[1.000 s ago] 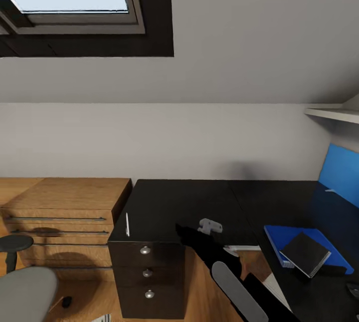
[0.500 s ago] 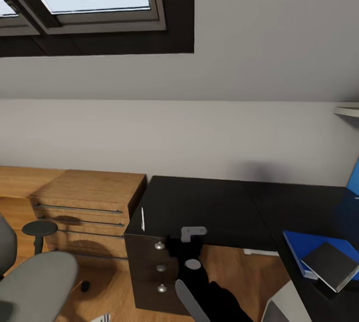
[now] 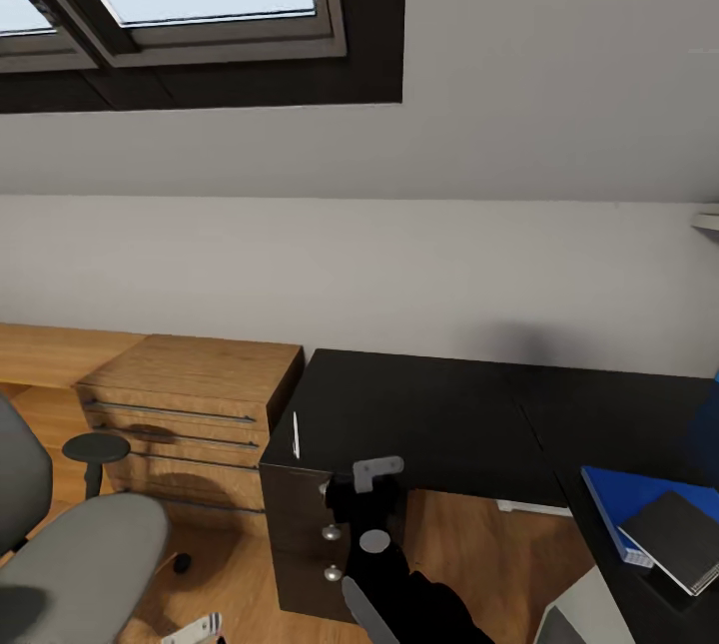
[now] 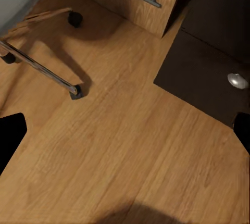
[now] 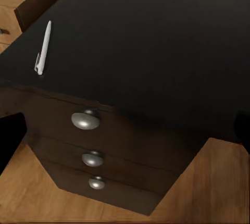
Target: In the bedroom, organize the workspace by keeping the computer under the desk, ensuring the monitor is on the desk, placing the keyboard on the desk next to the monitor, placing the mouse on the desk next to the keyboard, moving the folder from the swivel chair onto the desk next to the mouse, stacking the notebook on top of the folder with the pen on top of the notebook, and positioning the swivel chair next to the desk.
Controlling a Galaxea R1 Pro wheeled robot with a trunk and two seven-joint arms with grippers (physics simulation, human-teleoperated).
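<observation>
The right end effector (image 5: pixel 125 125), fingers spread wide and empty, hovers before the bench's (image 3: pixel 429 414) drawer unit (image 3: pixel 300 534), the pen (image 3: pixel 296 434) lying on the bench corner above, notebook (image 3: pixel 684 541) atop folder (image 3: pixel 624 509) well apart.

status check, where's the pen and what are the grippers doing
Right gripper open, empty, facing the drawer unit. Left gripper open over floor. Pen lies on desk near its left edge. Notebook on folder. Nothing in the way.
</observation>
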